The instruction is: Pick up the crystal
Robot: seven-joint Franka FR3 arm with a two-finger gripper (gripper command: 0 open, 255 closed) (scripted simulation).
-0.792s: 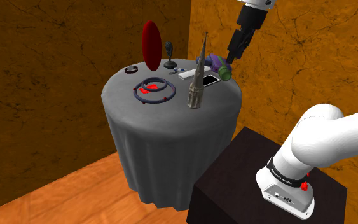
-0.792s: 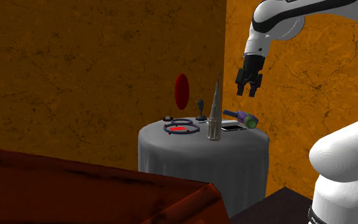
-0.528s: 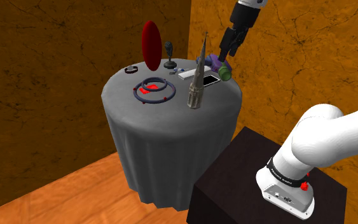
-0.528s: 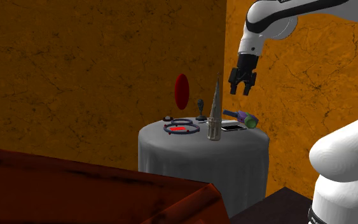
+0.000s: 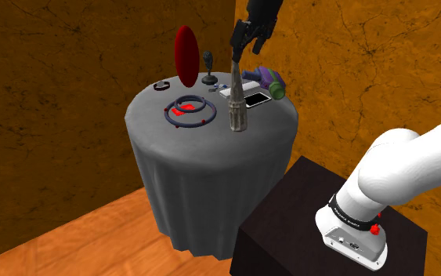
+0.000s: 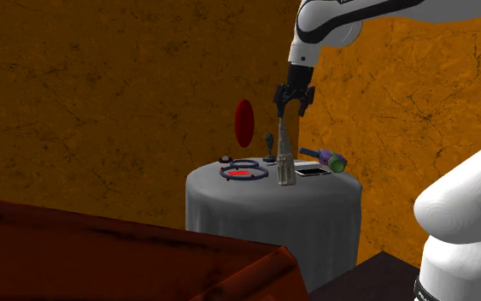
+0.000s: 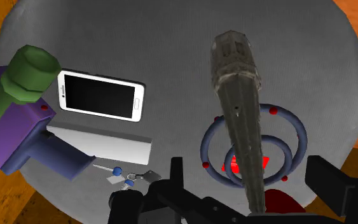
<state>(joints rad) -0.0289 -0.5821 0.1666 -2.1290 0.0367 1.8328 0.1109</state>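
Black two-finger gripper [image 7: 248,169], fingers apart, poised over the tip of the tall grey tapered tower [image 7: 238,95]: best moved clear of it and across to the red crystal before closing.

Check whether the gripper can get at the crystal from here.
Probably not yet. The gripper hangs open at the top of the grey tower, off to the side of the red crystal. The rings and phone lie beside the tower's base.
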